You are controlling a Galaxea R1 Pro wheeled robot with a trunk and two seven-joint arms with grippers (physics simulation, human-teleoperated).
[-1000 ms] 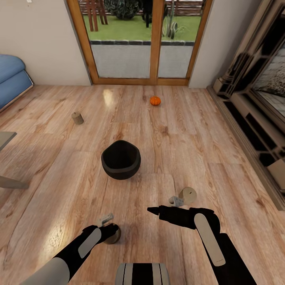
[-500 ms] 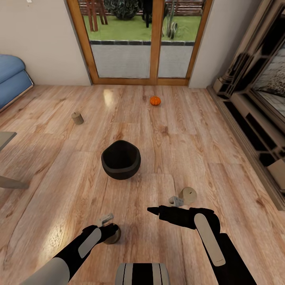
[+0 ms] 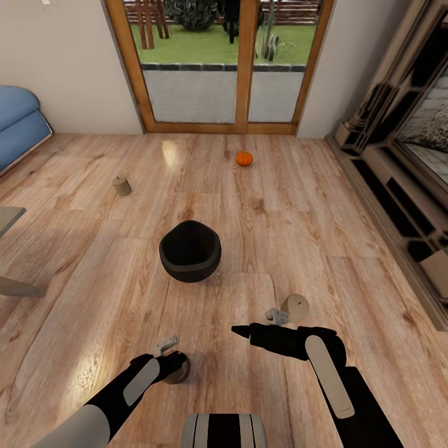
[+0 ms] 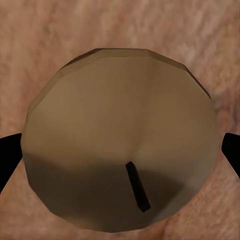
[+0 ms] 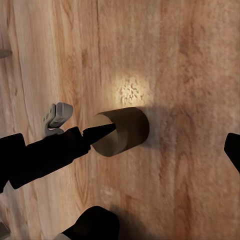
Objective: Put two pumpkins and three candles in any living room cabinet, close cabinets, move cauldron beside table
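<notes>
Nothing has moved since the earlier frames as far as I can see, both arms and everything on the floor (image 3: pixel 323 205) sit exactly where they were. The left hand (image 3: pixel 176 366) is right down over a candle (image 3: pixel 179 371); from its wrist camera the candle's flat top and wick sit between the two fingertips (image 4: pixel 7 162), which stand just outside its sides with a sliver of gap, so the hand is spread about candle-wide and not pinching yet. The right hand (image 3: pixel 241 331) points across in front of the robot, spread wide and carrying nothing, with a second candle (image 3: pixel 295 307) standing upright just beyond it. A third candle (image 3: pixel 122 185) is well ahead of the left hand, the cauldron (image 3: pixel 190 251) sits between the two hands but further out, and one pumpkin (image 3: pixel 244 158) is far ahead near the glass doors (image 3: pixel 218 93). The cabinet (image 3: pixel 398 205) runs along the wall well off to the right hand's outer side. My guess is the candle is light, rigid and a bit slick, so squeeze it across the round sides, mid-height. If tipped, it may roll when nudged.
</notes>
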